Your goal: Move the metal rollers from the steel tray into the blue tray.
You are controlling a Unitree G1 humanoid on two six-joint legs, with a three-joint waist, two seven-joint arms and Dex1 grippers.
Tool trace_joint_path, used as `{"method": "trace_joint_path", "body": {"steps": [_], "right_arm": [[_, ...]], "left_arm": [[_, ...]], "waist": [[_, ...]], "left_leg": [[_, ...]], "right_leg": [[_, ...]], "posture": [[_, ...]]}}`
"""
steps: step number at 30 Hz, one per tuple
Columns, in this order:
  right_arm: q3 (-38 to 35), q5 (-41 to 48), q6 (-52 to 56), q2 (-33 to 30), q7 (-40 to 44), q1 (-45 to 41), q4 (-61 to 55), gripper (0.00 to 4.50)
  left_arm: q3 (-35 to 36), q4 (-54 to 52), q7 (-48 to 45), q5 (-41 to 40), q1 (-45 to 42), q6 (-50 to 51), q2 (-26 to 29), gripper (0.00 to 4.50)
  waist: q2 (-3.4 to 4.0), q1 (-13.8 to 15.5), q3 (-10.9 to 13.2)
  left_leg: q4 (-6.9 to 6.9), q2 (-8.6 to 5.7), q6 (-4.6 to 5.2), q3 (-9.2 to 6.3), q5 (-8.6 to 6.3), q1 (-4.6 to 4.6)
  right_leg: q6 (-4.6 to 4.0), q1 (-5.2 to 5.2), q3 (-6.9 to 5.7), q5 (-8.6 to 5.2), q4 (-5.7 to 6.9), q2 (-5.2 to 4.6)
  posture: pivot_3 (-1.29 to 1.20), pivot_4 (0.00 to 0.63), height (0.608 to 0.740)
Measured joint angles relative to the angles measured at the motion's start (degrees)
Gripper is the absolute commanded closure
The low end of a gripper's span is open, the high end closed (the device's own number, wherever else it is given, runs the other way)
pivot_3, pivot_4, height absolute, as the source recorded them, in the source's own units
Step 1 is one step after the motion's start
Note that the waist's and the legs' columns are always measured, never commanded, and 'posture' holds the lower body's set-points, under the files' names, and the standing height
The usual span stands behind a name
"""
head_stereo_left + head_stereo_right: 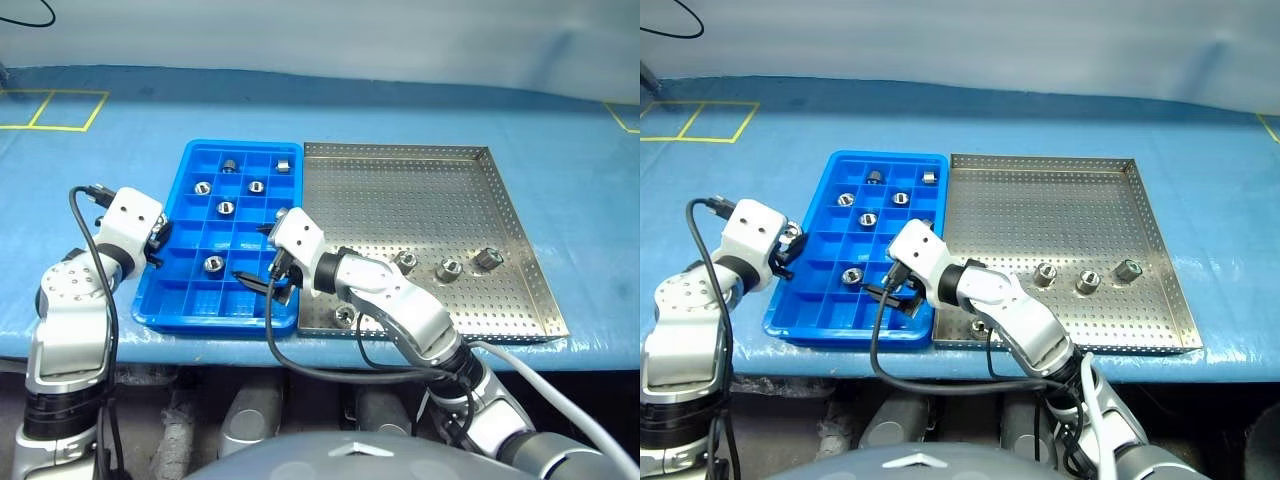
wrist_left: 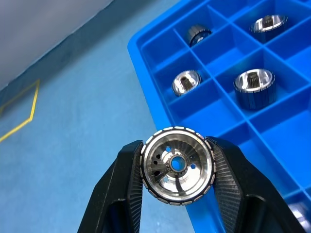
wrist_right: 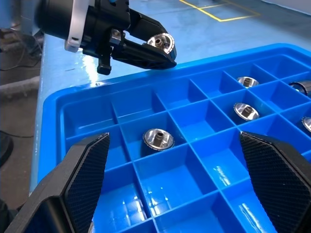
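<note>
- Left wrist view: the left tool (image 2: pixel 177 194) is clenched on one metal roller (image 2: pixel 177 169), beside the blue tray's (image 2: pixel 146 63) outer rim, over the table (image 2: pixel 73 121).
- Right tool (image 3: pixel 172 182) hangs spread and empty over the tray's compartments.
- Four rollers (image 1: pixel 449 268) remain in the steel tray (image 1: pixel 520 215).
- Risk: released here, the roller would likely land outside the tray or bounce off its rim.
</note>
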Motion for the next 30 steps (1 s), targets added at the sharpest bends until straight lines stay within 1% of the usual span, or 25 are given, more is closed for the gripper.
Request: {"method": "trace_joint_path", "body": {"steps": [7, 13, 16, 20, 23, 25, 30], "right_arm": [[0.35, -0.27, -0.11, -0.02, -0.01, 1.10, 0.08, 0.00], [0.22, -0.41, 0.04, -0.06, -0.71, 2.15, -0.15, 0.00], [0.10, -0.44, 0.24, -0.05, -1.15, 3.01, -0.51, 0.00], [-0.47, -0.55, 0.43, -0.11, -1.73, 3.38, -0.98, 0.00], [-0.74, -0.79, 0.50, -0.27, -2.29, 3.64, -1.21, 0.00], [-0.91, -1.00, 0.54, -0.40, -2.60, 4.16, -1.79, 0.00], [-1.59, -1.30, 0.79, -0.99, -3.34, 5.07, -3.65, 0.00]], "left_arm": [[-3.08, 2.83, 2.55, -0.11, -0.06, -2.03, 0.12, 2.79], [-4.83, 6.24, 3.52, -0.35, -3.62, -5.20, 0.23, 2.79], [-7.17, 8.52, 3.12, -0.26, -4.70, -5.82, 1.77, 2.79], [-10.05, 9.33, 1.24, -0.40, -4.79, -4.35, 3.31, 2.79], [-10.26, 9.32, 1.14, -0.41, -5.48, -2.45, 3.89, 2.79], [-10.30, 9.32, 0.93, -0.41, -5.82, -1.48, 4.56, 2.05], [-11.05, 9.49, 0.63, -0.55, -7.83, -0.86, 4.99, 0.48]], "waist": [[-0.02, -0.10, -0.01], [-0.02, -0.40, -0.01], [-0.02, -0.87, -0.01], [-0.02, -1.74, -0.01], [-0.02, -2.43, -0.01], [-0.02, -2.72, -0.01], [-0.03, -3.27, -0.01]], "left_leg": [[-0.36, 0.07, -0.32, -0.02, 0.35, 0.00], [-0.45, 0.08, -0.36, -0.02, 0.39, -0.01], [-0.46, 0.07, -0.33, 0.00, 0.38, -0.01], [-0.51, 0.08, -0.33, 0.01, 0.37, -0.02], [-0.51, 0.09, -0.35, -0.02, 0.38, -0.01], [-0.51, 0.09, -0.35, -0.02, 0.39, 0.00], [-0.50, 0.09, -0.35, -0.03, 0.39, -0.02]], "right_leg": [[-0.08, 0.03, -0.03, 0.04, 0.05, 0.06], [-0.13, 0.01, -0.05, 0.03, 0.03, 0.06], [-0.13, 0.00, -0.03, 0.03, 0.01, 0.06], [-0.14, -0.04, -0.02, 0.02, 0.01, 0.06], [-0.15, -0.03, -0.04, 0.02, 0.03, 0.07], [-0.14, -0.03, -0.04, 0.02, 0.04, 0.06], [-0.14, -0.03, -0.06, 0.02, 0.02, 0.05]], "posture": [[0.21, 0.150, 0.740], [0.18, 0.150, 0.740], [0.17, 0.150, 0.740], [0.15, 0.150, 0.740], [0.14, 0.150, 0.740], [0.13, 0.150, 0.740], [0.08, 0.150, 0.740]]}}
